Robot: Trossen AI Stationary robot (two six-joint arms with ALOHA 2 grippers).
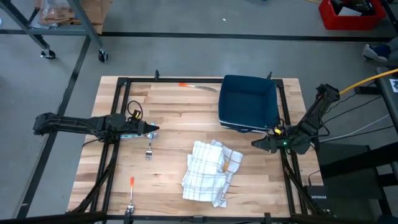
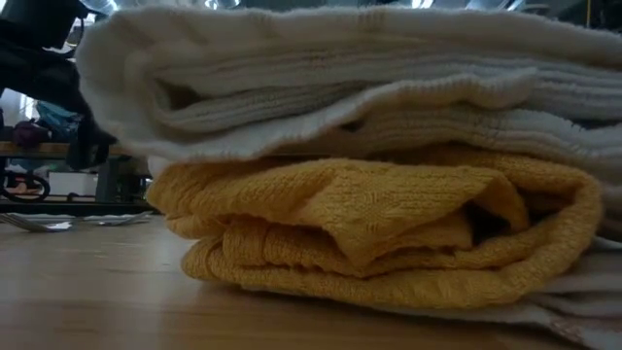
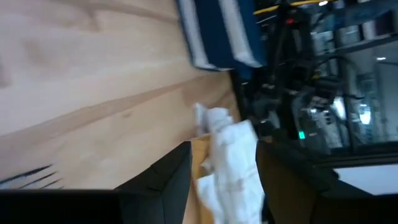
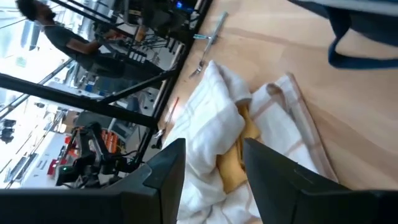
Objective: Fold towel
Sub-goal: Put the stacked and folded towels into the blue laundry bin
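Currently: towel (image 1: 209, 172) white, crumpled, yellow patch showing | left gripper (image 1: 153, 129) released | right gripper (image 1: 256, 143) released

White towel (image 2: 389, 68) fills frame close up, folded layers stacked on bunched yellow cloth (image 2: 369, 228). Both resting on wooden table (image 2: 87, 301). Fork (image 2: 39, 223) lying far back on tabletop, at left. Dark blurred shape at upper left, can't make out what. Room clutter beyond, out of focus.
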